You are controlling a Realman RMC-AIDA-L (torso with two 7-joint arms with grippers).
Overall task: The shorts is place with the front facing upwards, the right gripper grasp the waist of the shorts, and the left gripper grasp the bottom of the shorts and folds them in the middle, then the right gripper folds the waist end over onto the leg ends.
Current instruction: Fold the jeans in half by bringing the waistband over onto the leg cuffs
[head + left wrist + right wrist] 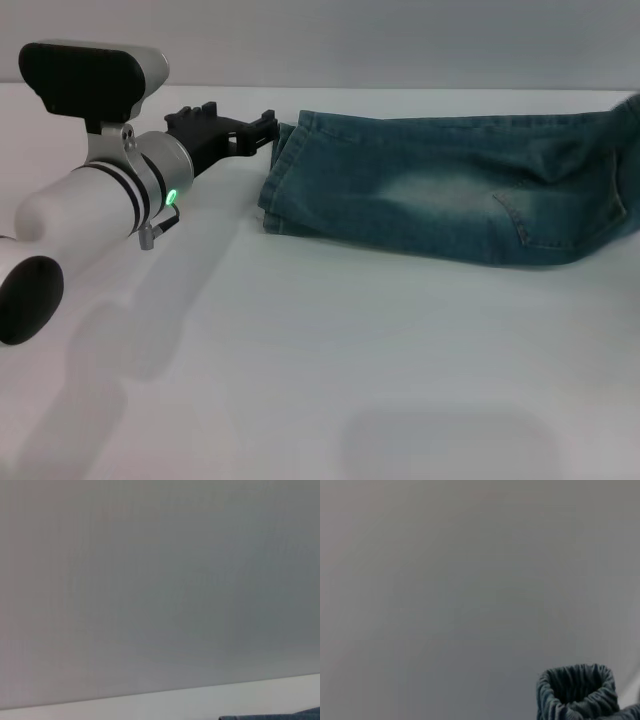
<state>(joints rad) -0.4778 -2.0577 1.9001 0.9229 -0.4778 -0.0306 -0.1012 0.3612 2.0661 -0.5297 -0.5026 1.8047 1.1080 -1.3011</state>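
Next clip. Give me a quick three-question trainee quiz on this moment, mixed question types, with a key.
1. True or false: the left gripper is at the leg-end edge of the shorts.
2. How do the shorts lie on the table? A) spread out in one layer B) folded lengthwise into a long strip C) rolled into a ball
3. Fill in: in the head view, the arm that cannot be seen is the ____ one.

Key: 1 true; 2 B; 3 right

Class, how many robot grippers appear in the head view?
1: the left gripper, at the leg end of the shorts. The right gripper may sit beyond the frame.
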